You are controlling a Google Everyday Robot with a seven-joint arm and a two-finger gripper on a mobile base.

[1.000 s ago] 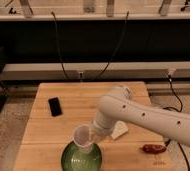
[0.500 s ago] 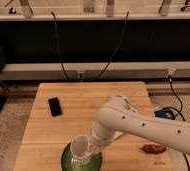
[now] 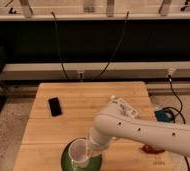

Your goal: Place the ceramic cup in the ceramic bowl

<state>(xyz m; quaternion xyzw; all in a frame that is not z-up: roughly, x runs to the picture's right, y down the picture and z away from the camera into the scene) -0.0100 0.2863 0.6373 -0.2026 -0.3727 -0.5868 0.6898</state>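
One ceramic cup (image 3: 80, 152) now lower in our gripper (image 3: 91, 150), finger state unclear, over ceramic bowl (image 3: 68, 159), table (image 3: 88, 107) open toward 12 o'clock.

Glossy ceramic bowl (image 3: 68, 159) on matt wooden table (image 3: 88, 115).

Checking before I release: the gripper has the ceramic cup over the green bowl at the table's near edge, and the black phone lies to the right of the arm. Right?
Not quite. The camera view shows the black phone left of the arm, not right. The rest holds: the gripper has the ceramic cup over the green bowl at the table's near edge.
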